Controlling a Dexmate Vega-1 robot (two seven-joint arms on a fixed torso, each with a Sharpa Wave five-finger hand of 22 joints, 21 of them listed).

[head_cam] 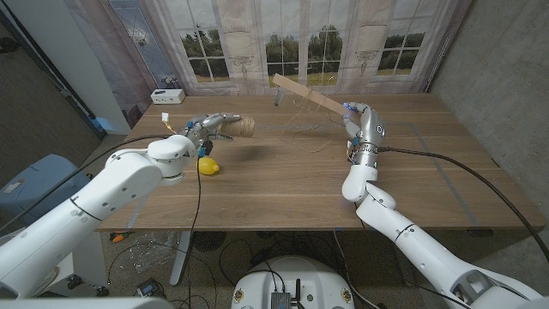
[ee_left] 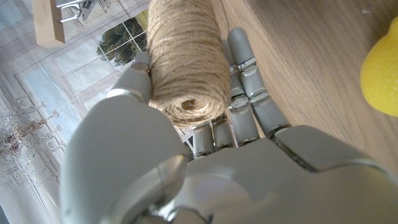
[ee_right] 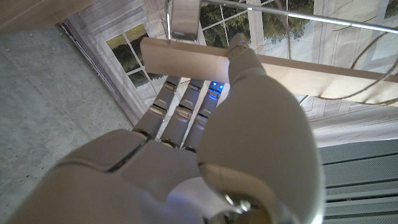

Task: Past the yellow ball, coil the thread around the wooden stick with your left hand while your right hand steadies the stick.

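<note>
My left hand (head_cam: 208, 127) holds a spool of brown twine (head_cam: 244, 128) above the table's left side; in the left wrist view the spool (ee_left: 186, 59) sits between the thumb and fingers (ee_left: 245, 81). A yellow ball (head_cam: 208, 166) lies on the table just in front of that hand, and its edge (ee_left: 380, 71) shows beside the fingers. My right hand (head_cam: 358, 123) grips one end of a flat wooden stick (head_cam: 307, 95), which slants up and to the left above the table. The stick (ee_right: 186, 57) crosses the right wrist view. Thin thread (head_cam: 302, 116) hangs loosely from the stick.
A white box (head_cam: 166, 95) sits at the table's back left corner. Windows and curtains stand behind the wooden table (head_cam: 283, 184). A grey wall runs along the right.
</note>
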